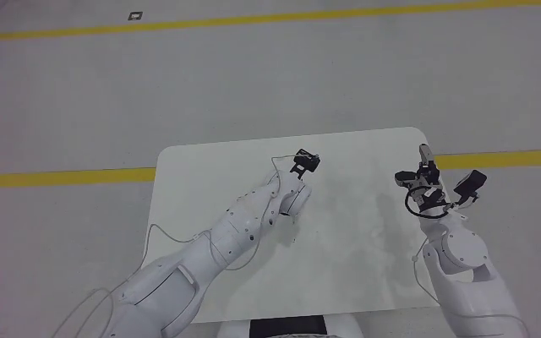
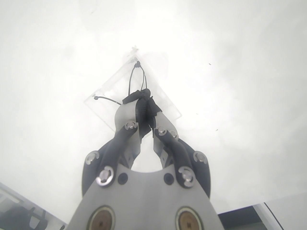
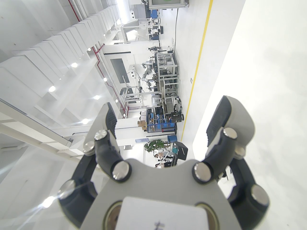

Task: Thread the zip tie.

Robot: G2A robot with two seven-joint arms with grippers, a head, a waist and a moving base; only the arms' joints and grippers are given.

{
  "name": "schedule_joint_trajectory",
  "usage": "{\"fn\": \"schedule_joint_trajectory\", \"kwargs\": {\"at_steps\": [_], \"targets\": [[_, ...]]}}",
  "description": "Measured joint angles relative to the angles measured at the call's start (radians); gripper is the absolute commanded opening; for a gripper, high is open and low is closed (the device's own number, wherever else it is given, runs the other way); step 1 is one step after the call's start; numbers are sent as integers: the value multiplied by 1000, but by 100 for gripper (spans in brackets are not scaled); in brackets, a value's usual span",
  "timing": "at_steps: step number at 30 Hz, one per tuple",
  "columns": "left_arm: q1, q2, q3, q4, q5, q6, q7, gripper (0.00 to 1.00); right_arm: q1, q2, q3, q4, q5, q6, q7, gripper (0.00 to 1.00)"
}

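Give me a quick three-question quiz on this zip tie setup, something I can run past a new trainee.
1. True or false: the right gripper holds the zip tie.
2. Pick one. The left gripper is: A) open, B) shut on the zip tie, C) shut on nothing.
3. Fill in: the zip tie's loop reaches a corner of a clear, flat ____ lying below the left gripper.

Key: 1 false, it is open and empty; 2 B; 3 plate.

Large factory hall, yellow floor line point(image 3: 199, 56), machine racks point(image 3: 165, 72), bright ceiling lights point(image 3: 74, 65)
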Motion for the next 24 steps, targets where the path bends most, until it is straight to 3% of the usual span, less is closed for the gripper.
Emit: {"fn": "schedule_joint_trajectory", "kwargs": {"at_steps": [7, 11, 15, 24], "targets": [[6, 8, -19, 9, 9, -2, 15, 0, 0, 0, 0, 0, 0, 0, 0, 100], [21, 23, -47, -26, 34, 20, 4, 0, 0, 0, 0, 0, 0, 0, 0, 100], [58, 47, -93, -105, 40, -5, -2, 0, 0, 0, 0, 0, 0, 0, 0, 100], [188, 127, -271, -329, 21, -164, -26, 0, 0, 0, 0, 0, 0, 0, 0, 100]]}}
